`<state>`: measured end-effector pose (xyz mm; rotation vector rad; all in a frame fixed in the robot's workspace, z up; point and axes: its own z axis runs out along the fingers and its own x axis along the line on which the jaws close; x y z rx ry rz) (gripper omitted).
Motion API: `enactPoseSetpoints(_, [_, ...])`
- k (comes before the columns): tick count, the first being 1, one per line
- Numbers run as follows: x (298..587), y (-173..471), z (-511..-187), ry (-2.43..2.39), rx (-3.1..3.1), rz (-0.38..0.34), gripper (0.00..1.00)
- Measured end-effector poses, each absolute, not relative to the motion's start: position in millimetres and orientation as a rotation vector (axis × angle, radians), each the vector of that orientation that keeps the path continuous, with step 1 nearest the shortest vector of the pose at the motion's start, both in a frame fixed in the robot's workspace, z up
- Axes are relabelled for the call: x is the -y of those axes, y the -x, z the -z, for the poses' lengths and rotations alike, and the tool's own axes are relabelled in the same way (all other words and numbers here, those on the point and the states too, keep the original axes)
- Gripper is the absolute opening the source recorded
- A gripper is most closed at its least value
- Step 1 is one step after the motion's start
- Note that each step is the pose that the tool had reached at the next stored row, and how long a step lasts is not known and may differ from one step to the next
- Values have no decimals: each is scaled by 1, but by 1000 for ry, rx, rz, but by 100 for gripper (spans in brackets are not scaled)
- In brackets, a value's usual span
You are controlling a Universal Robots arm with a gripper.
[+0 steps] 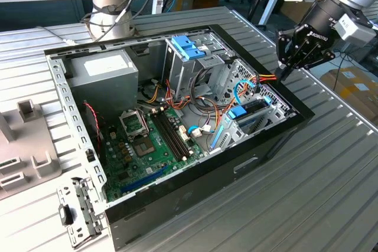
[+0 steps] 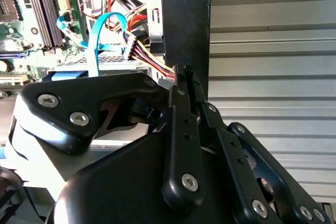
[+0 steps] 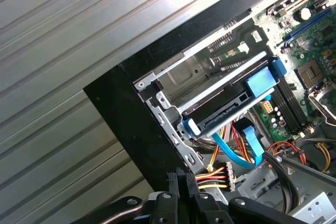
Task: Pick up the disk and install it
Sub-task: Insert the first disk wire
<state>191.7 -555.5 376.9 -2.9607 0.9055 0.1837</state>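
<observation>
Seated in its bay at the case corner, blue rails showing: the disk. Clenched on the power cable, poised just above the case edge: the end effector. Judged nearly done, with cabling apparently remaining.

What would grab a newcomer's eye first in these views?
The open black computer case on the ribbed metal table, with its green motherboard exposed. At the exterior view's right the black gripper hangs over the case's edge, fingers closed on red, yellow and black wires. Below it the dark flat disk with blue rails sits in its metal bay.
</observation>
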Motion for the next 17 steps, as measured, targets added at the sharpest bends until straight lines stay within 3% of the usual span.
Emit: enactPoseSetpoints(17, [556, -177, -378, 2959, -905, -184, 17])
